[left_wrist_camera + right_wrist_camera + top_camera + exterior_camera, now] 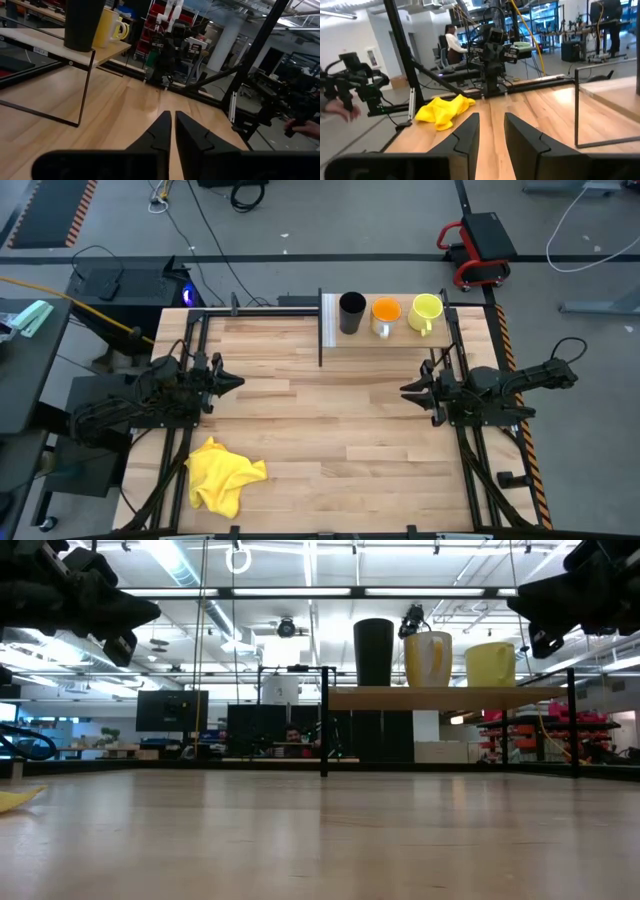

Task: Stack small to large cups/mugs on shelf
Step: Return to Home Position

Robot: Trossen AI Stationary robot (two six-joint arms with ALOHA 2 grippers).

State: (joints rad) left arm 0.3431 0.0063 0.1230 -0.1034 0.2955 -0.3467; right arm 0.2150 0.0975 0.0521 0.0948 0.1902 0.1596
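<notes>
three drinking vessels are standing in a row: one black cup [352, 313], one orange cup [385, 313] and one yellow-green mug [426, 311]. one shelf [335, 337] is carrying all three. one yellow cloth [225, 475] is lying on the one table [330, 420]. two arms are showing, making two grippers: one left gripper [235, 383] and one right gripper [405, 390].

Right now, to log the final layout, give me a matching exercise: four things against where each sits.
Things: 1 black cup; 2 orange cup; 3 mug; 4 cloth.
Places: A shelf middle; B tabletop, off the shelf; C shelf end by the white panel; D shelf end far from the panel.
Pairs: 1-C; 2-A; 3-D; 4-B.
</notes>
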